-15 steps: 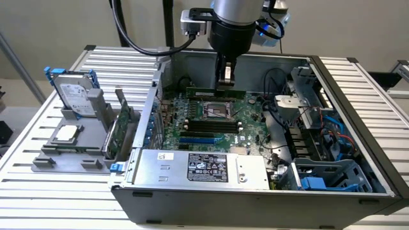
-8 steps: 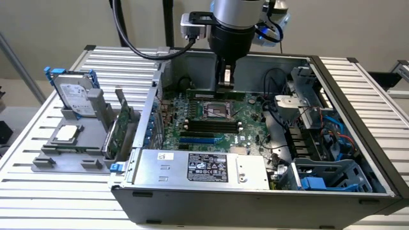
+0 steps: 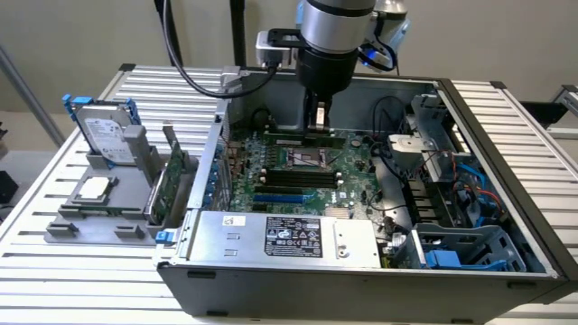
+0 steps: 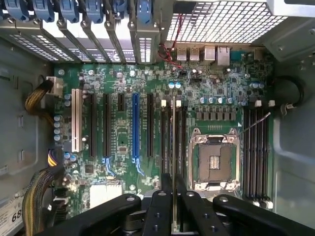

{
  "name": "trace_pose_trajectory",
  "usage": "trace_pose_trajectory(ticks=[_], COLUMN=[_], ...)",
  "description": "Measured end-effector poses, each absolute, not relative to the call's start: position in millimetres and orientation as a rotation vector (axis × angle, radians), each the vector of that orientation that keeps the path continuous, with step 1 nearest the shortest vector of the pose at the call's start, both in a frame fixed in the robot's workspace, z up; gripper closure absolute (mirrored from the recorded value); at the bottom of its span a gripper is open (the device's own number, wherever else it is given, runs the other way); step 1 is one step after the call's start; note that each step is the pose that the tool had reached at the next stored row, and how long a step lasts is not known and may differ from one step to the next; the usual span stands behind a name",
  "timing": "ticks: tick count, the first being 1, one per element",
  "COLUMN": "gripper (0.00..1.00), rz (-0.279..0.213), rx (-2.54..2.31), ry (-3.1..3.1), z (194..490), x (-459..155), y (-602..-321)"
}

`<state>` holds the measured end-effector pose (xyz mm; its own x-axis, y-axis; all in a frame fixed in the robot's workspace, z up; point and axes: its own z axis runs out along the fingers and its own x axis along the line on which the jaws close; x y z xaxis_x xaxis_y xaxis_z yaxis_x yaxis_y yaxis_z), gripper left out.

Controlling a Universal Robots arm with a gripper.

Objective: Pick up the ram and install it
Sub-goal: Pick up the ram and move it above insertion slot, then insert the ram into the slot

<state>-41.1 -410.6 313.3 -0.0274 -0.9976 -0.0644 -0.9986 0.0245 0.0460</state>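
The claw [image 3: 316, 127] is pinching the long, thin green ram stick [image 3: 302, 140] edge-down between its fingers, directly below itself over the black memory slots [image 4: 165, 132] beside the silver processor socket [image 4: 214, 160], which is calling for a level, slot-parallel, straight-down press.

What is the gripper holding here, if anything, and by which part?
The gripper is shut on the ram, pinching its upper long edge near mid-length.

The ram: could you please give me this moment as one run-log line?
gripper: shut on ram | ram: edge-down over memory slots beside CPU socket | seated: cannot tell
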Motion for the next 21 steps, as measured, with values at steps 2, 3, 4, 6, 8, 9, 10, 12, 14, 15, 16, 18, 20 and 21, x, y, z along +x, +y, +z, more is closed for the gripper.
trace_pose_trajectory(ticks=[2,3,4,6,8,9,10,12,14,15,16,18,20,21], gripper=[1.00,1.00,1.00,1.00,1.00,1.00,1.00,1.00,1.00,1.00,1.00,1.00,1.00,1.00], rz=[0.122,0.122,0.122,0.122,0.121,0.121,0.120,0.119,0.118,0.117,0.117,0.113,0.107,0.103], rx=[-2.181,-2.181,-2.181,-2.181,-2.181,-2.181,-2.181,-2.181,-2.182,-2.182,-2.182,-2.184,-2.186,-2.188], ry=[2.239,2.239,2.239,2.239,2.239,2.239,2.240,2.241,2.241,2.242,2.242,2.244,2.247,2.249], z=[309.9,308.0,306.2,302.5,298.9,297.0,293.5,289.9,286.3,284.4,282.7,279.3,276.6,275.3], x=[-40.8,-40.6,-40.2,-39.1,-37.8,-37.3,-36.7,-36.3,-35.6,-35.1,-34.7,-34.1,-33.8,-33.7], y=[-410.6,-410.6,-410.5,-410.2,-409.8,-409.6,-409.1,-408.5,-407.9,-407.7,-407.5,-407.3,-407.3,-407.3])
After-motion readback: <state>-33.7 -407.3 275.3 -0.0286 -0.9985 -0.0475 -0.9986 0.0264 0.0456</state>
